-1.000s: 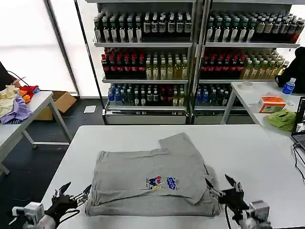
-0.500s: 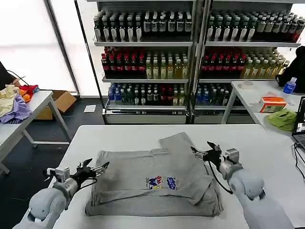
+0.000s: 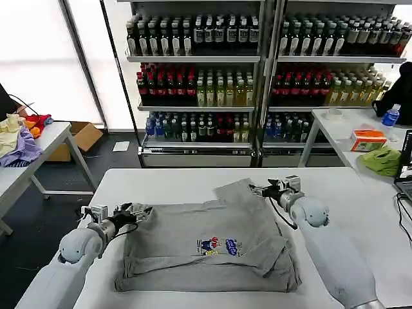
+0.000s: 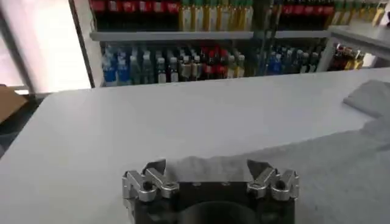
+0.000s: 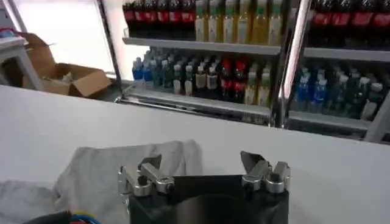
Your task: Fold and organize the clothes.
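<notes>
The grey shirt (image 3: 209,241) lies flat in the middle of the white desk (image 3: 180,183), partly folded, its near edge doubled over and a sleeve sticking out toward the far side; a small coloured print (image 3: 217,246) shows on its chest.

The left gripper (image 3: 138,211) sits low at the shirt's far left corner; in the left wrist view (image 4: 210,176) its jaws stand wide apart with the grey cloth edge lying between and just ahead of them, and nothing is clamped.

The right gripper (image 3: 262,190) is at the far right of the shirt, beside the raised sleeve; in the right wrist view (image 5: 204,170) its jaws are likewise spread wide, over the sleeve's edge and bare desk, holding nothing.

Behind the desk stand shelves of bottles (image 3: 257,71); a side desk on the left carries a pile of yellow, purple and red clothes (image 3: 20,136), with a cardboard box (image 3: 80,138) on the floor beyond it; a desk on the right holds a green cloth (image 3: 381,161), an orange box (image 3: 367,140) and a blue bottle (image 3: 389,116).
</notes>
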